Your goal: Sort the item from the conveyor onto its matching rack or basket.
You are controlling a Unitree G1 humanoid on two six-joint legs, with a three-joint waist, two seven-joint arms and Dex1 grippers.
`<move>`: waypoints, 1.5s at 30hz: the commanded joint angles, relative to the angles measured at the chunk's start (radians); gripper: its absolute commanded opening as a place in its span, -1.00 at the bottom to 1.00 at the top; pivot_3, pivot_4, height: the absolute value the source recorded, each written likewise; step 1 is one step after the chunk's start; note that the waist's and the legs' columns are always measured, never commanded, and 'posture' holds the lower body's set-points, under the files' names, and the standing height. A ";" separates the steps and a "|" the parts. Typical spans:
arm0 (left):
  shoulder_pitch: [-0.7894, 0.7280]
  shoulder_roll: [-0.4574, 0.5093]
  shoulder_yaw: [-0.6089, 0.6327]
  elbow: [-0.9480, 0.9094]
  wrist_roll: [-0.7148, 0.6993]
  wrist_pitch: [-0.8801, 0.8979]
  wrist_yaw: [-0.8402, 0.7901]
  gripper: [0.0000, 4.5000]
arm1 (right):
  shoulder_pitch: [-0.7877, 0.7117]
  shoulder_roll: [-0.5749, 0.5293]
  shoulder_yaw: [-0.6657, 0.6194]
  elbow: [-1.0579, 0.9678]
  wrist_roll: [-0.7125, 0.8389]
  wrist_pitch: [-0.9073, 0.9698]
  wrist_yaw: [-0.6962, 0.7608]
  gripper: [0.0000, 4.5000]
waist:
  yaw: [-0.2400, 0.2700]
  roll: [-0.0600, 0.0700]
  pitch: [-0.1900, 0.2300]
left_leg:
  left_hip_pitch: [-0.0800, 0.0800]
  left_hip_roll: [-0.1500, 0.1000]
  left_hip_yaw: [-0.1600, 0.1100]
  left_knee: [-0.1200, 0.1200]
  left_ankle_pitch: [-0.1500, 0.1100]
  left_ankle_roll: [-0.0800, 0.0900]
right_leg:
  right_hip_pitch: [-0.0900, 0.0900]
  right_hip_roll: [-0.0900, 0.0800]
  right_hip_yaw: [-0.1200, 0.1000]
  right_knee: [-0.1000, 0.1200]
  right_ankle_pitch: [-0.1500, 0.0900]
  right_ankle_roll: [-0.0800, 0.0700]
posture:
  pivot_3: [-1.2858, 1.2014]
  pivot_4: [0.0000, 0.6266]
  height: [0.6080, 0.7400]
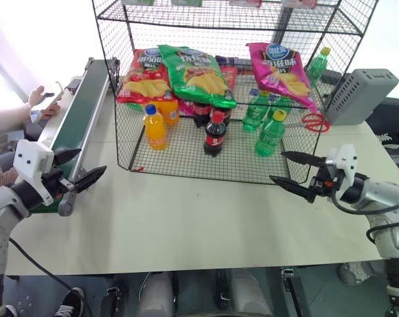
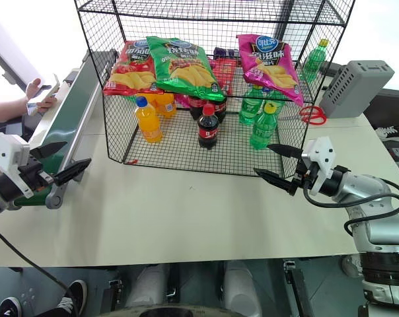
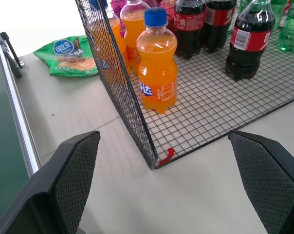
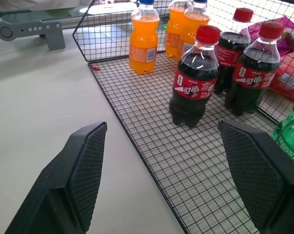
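Pink and shiny, the chip bag (image 1: 282,69) is lying on the middle tier of the black wire rack (image 1: 180,148), at its right end, leaning forward over the green bottles (image 1: 270,134). A green chip bag (image 1: 196,72) and a red chip bag (image 1: 143,79) are sharing that tier to its left. Both claws are hanging empty over the table (image 1: 206,218) in front of the rack. The left gripper (image 1: 92,160) is hovering beside the near end of the conveyor (image 1: 80,109) with its fingers spread wide. The right gripper (image 1: 277,166) is hovering at the rack's front right corner, with its fingers likewise apart.

The stretch of green belt in view is carrying nothing, and a person's hand (image 1: 39,99) is resting by its far end. Judging from this, the pink bag is already sitting where it belongs and the arms are waiting.

If another bag is coming down the belt, the left gripper is the one placed to meet it. It would do well to be pinching the bag by its crimped top edge, not the puffed middle, since the foil is likely to be slipping and crackling under a hard squeeze. The carry should be passing over the front wire, clear of the orange bottle (image 1: 154,127) and the cola bottle (image 1: 215,134) standing on the floor tier. The release should be happening low over the tier, so the bag is not sliding off the forward slope.
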 commanded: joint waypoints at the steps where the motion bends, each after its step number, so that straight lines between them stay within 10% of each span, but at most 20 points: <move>1: -0.020 0.002 0.017 -0.002 0.012 -0.041 0.004 1.00 | -0.026 0.003 -0.010 0.001 -0.008 -0.023 -0.001 0.69 | 0.000 0.000 0.000 | 0.000 0.000 0.000 0.000 0.000 0.000 | 0.000 0.000 0.000 0.000 0.000 0.000 | 0.03 -0.52 1.00; 45: -0.059 -0.022 -0.062 0.077 0.071 -0.109 -0.034 1.00 | -0.015 -0.012 -0.017 0.034 -0.060 -0.086 0.009 0.69 | 0.000 0.000 0.000 | 0.000 0.000 0.000 0.000 0.000 0.000 | 0.000 0.000 0.000 0.001 0.000 0.000 | 0.03 -0.52 1.00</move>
